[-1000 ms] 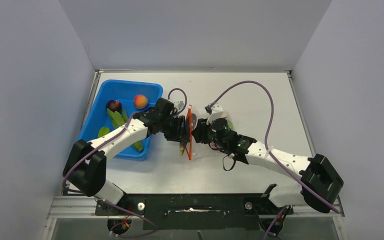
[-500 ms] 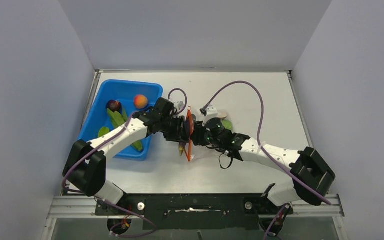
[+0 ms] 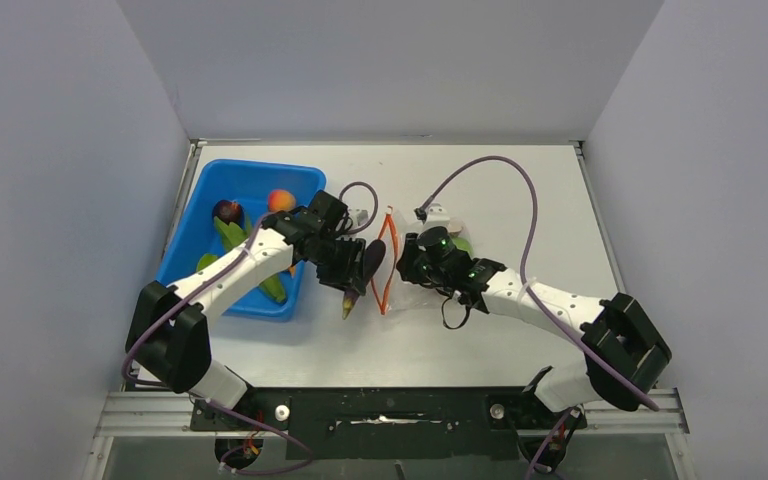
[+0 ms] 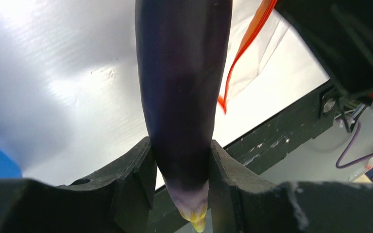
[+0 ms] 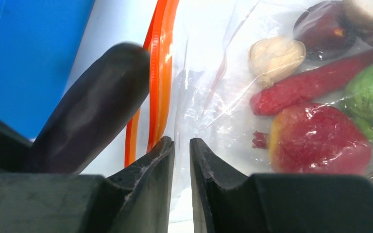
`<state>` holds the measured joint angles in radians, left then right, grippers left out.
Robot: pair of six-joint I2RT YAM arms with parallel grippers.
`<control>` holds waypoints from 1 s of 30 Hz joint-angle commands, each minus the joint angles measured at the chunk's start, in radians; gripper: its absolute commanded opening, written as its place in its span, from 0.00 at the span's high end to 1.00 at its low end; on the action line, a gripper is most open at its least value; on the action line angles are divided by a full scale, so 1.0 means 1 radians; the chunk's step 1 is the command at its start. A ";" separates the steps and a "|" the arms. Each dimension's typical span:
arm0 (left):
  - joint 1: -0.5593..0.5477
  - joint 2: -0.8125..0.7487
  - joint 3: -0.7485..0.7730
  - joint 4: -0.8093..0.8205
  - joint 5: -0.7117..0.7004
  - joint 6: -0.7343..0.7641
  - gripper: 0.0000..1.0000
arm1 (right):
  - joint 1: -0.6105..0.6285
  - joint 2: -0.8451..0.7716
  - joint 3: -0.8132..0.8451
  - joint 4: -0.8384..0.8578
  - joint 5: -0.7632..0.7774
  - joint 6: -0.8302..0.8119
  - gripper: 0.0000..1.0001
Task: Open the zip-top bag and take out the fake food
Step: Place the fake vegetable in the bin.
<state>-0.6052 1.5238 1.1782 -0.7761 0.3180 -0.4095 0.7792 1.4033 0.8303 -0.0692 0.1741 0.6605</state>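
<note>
Left gripper (image 4: 179,167) clamps purple eggplant (image 4: 182,87) near its tapered tip, right gripper (image 5: 179,145) is part open at zip-top bag (image 5: 209,97) film; risk: smooth taper slips free before reaching blue bin (image 3: 255,180).

Eggplant (image 4: 182,73) top (out of view)

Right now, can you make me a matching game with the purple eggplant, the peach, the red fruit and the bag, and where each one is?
Things:
1. purple eggplant
2. peach
3. red fruit
4. zip-top bag

Places:
A. in the blue bin
B. at the part-open right gripper
C. inside the zip-top bag
D. clamped in the left gripper

Pairs: 1-D, 2-A, 3-C, 4-B
</note>
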 commanded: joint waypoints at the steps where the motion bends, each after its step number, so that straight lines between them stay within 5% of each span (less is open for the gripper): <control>1: 0.007 -0.031 0.083 -0.158 0.016 0.077 1.00 | -0.020 0.000 0.011 0.019 -0.010 0.012 0.79; 7: 0.061 -0.103 0.135 -0.206 -0.126 0.082 1.00 | -0.023 -0.015 0.005 0.050 -0.051 -0.013 0.77; 12: 0.330 -0.226 0.093 -0.063 -0.192 0.033 1.00 | -0.023 -0.047 -0.025 0.113 -0.080 -0.019 0.70; 17: 0.581 -0.281 -0.063 0.148 -0.046 -0.022 1.00 | -0.028 -0.104 -0.072 0.191 -0.115 -0.024 0.52; 24: 0.628 -0.141 -0.110 0.269 -0.046 -0.117 1.00 | -0.029 -0.128 -0.078 0.192 -0.120 -0.036 0.46; 30: 0.647 -0.058 -0.148 0.370 -0.191 -0.259 1.00 | -0.031 -0.139 -0.073 0.168 -0.112 -0.040 0.44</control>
<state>0.0185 1.4544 1.0481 -0.5610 0.2104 -0.5510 0.7578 1.3029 0.7513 0.0589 0.0589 0.6353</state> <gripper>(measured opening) 0.357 0.558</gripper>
